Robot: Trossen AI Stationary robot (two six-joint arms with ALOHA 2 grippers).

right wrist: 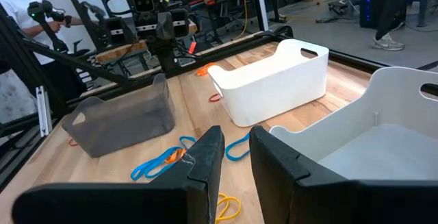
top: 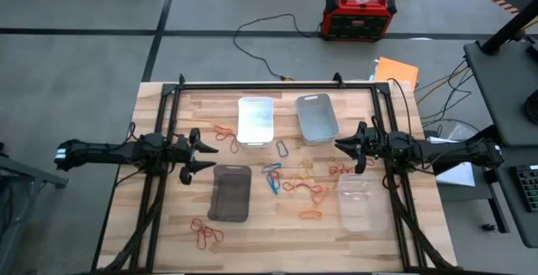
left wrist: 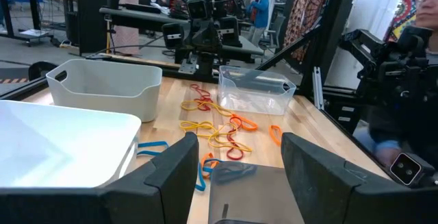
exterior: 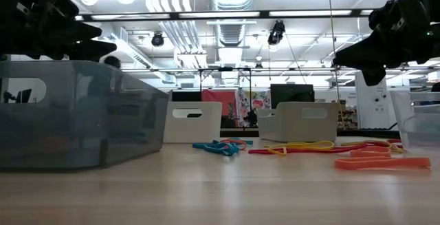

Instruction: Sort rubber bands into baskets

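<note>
**Both grippers hanging empty above the table, bands loose between the baskets**

We are looking down on a wooden table where four baskets are sitting. The white basket and the light grey basket are lying side by side at the far edge, the dark translucent basket is sitting nearer on the left, and the clear basket nearer on the right.

We are holding the left gripper above the table, just beside the dark basket's far end and left of the white basket; its fingers are standing wide apart with nothing between them. We are holding the right gripper above the table, between the grey basket and the clear basket; its fingers are standing close together with a narrow gap, and nothing is gripped there.

The rubber bands are lying loose on the wood, mostly in the middle between the four baskets: blue ones near the centre, yellowish ones beside them, and orange and red ones toward the clear basket. A small orange group is lying just left of the white basket, and another red-orange cluster is lying near the front edge, beside the dark basket.
</note>
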